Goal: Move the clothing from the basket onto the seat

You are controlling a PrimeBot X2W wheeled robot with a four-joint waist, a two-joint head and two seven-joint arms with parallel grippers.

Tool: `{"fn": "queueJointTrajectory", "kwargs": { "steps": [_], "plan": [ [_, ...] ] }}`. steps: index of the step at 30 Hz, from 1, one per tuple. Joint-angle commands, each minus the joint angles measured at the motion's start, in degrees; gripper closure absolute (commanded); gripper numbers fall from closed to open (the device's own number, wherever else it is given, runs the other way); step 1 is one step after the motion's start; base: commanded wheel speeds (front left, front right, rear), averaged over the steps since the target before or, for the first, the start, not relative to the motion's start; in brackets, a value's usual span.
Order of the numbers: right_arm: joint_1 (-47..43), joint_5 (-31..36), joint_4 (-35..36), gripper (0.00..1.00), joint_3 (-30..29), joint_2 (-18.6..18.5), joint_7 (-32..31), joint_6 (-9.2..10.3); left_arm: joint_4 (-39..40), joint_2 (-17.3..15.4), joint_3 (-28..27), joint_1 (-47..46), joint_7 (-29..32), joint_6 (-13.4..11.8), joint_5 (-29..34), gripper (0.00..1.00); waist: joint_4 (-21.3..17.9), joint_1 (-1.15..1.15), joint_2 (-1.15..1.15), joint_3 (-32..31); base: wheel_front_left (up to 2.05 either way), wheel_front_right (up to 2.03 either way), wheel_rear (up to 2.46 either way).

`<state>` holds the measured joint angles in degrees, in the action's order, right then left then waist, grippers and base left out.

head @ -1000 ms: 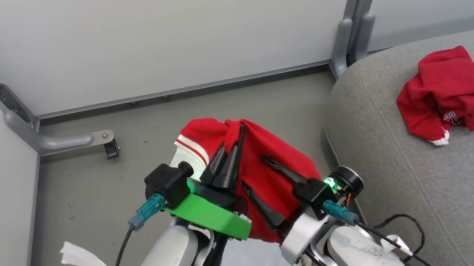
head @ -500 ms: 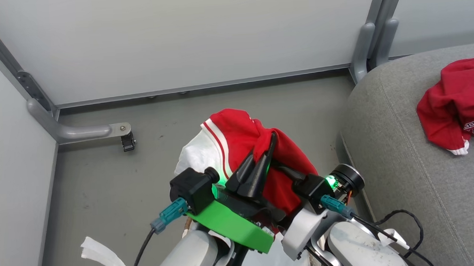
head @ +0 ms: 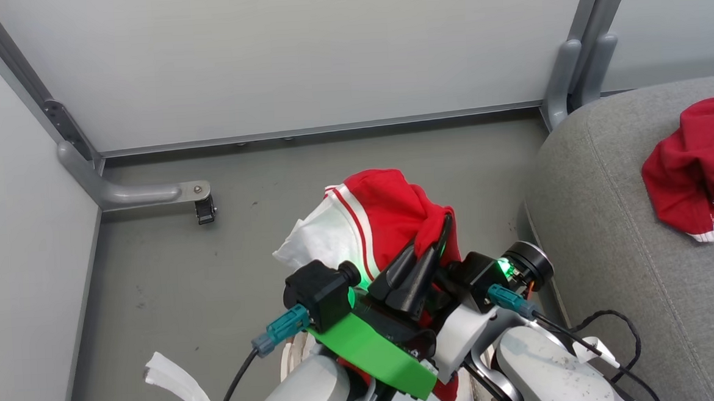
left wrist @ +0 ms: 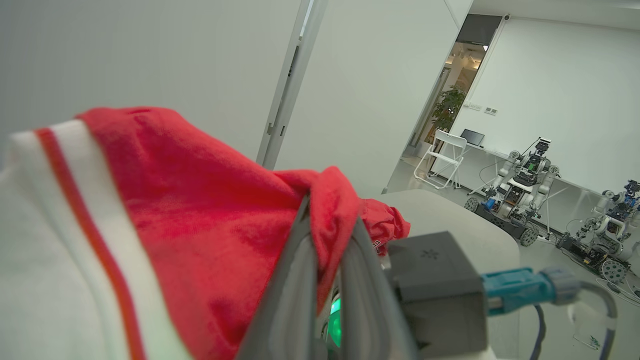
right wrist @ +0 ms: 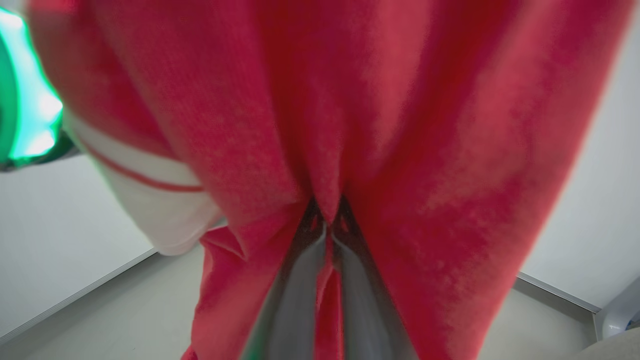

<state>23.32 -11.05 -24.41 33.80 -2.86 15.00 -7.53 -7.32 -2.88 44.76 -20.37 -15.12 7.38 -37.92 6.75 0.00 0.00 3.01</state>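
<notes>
red garment [head: 394, 217], pinched in both jaws

A crumpled red garment [head: 691, 171] lies on the grey seat [head: 615, 230]; a white strip [head: 174, 384] hangs on the left arm's cable.

walls: pale grey panels [head: 288, 51], far and left | frame: grey metal posts [head: 597, 59] far right, braced foot [head: 143, 193] far left | floor [head: 171, 265]: dull grey, scuffed | beyond: white folding chair [left wrist: 442, 162], potted plant [left wrist: 448, 107]

Holds left gripper [head: 442, 225] and right gripper [right wrist: 327, 222] raised close together, wrists side by side, both pairs of fingers pinched tight on the clothing [head: 394, 204].
</notes>
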Motion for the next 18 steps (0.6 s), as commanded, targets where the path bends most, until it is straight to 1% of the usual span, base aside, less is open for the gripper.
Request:
{"fn": "queueJointTrajectory", "kwargs": {
  "steps": [1,10,11,12,13,18],
  "plan": [
    [0.52,-0.13,0.17,1.00,-0.21,-0.16,0.25,0.08,0.11,-0.03,0.09,-0.63,-0.04,0.18,-0.06,1.00,0.10,0.00,0.00,-0.13,0.00,0.00,0.00],
    [-0.77,-0.59,0.13,1.00,0.00,-0.18,0.25,0.08,-0.30,-0.04,-2.13,0.43,-0.04,0.18,1.31,1.00,-0.95,0.00,0.00,-0.28,0.00,0.00,0.00],
    [-0.84,-0.57,0.34,1.00,-0.09,-0.17,0.25,0.08,-0.31,-0.03,-2.47,0.60,-0.03,0.18,1.53,0.53,-1.26,0.00,0.00,-0.14,0.00,0.00,0.00],
    [-0.98,-0.54,0.52,1.00,-0.16,-0.17,0.25,0.08,-0.43,-0.04,-2.95,0.85,-0.03,0.17,1.73,0.12,-1.58,0.00,0.00,-0.02,0.00,0.00,0.00],
    [-1.27,-0.62,0.70,1.00,-0.20,-0.19,0.25,0.08,-0.54,-0.05,-3.51,1.02,-0.02,0.12,2.17,0.00,-2.07,0.00,0.00,0.19,0.00,0.00,0.00],
    [-1.43,-0.70,1.88,1.00,0.04,-0.18,0.25,0.08,-1.30,-0.04,-6.05,1.27,-0.02,-0.16,4.37,0.00,-5.85,0.00,0.00,1.63,0.00,0.00,0.00]
  ]
}}
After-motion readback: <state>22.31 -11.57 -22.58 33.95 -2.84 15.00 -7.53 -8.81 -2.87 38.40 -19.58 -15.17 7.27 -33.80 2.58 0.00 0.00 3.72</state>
